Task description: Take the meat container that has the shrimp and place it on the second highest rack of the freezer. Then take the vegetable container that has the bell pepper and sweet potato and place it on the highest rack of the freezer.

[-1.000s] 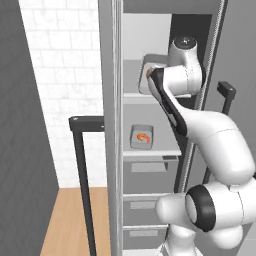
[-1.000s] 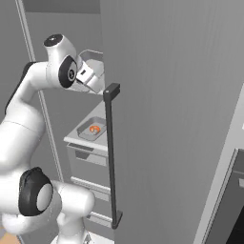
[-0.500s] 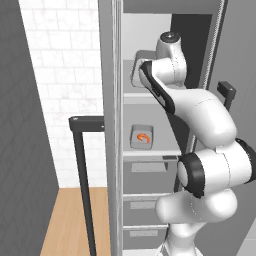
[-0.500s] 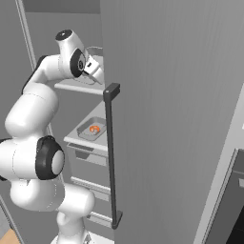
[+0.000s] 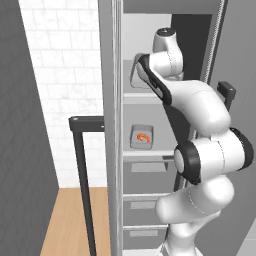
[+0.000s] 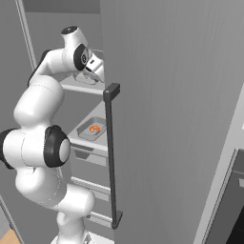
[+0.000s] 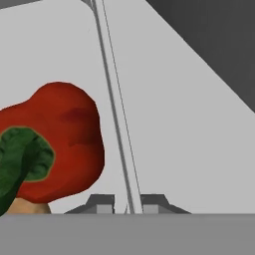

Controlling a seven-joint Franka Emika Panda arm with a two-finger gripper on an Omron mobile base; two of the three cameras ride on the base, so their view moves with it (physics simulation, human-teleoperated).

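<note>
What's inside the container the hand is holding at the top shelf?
A red bell pepper with a green stem, and a tan sliver of sweet potato beneath it; the pepper covers the rest.

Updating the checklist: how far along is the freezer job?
Done: the shrimp container sits on the second highest rack. In hand: the pincer is shut on the rim of the vegetable container, bell pepper inside, at the highest rack of the freezer. Left: release it there and withdraw.

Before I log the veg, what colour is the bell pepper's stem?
Green, on the red bell pepper; clearest in the hand view.
</note>
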